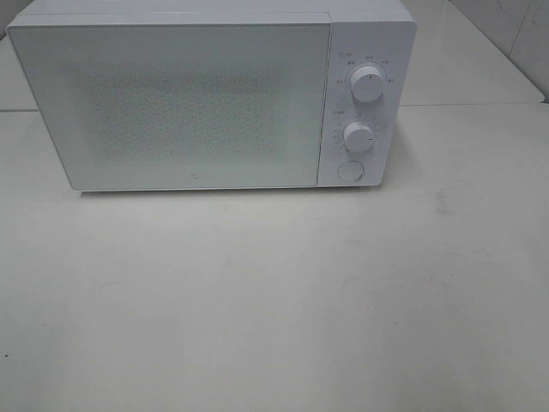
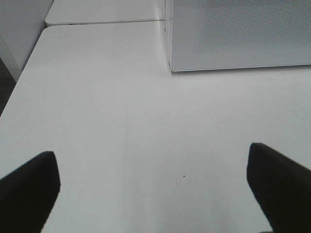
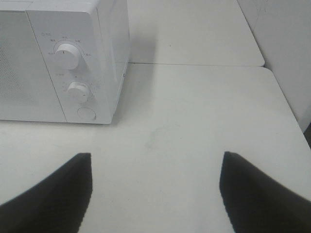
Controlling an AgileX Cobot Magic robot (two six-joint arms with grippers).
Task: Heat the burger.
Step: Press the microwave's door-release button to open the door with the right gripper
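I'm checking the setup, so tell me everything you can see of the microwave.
The microwave is a white, boxy, plastic-looking unit. Its door is shut, the frosted window showing speckled mesh. Right of it sit an upper knob, a lower knob and a round button below. It stands upright on the white table, nothing else touching it.

Prob. a lab test setup: white microwave [image 1: 171, 99] on plain white tables [image 1: 274, 300] w/ tiled wall [image 1: 523, 34] behind.

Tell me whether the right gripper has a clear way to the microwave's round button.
Probably yes: the right gripper is open, and only table surface shows between it and the round button.
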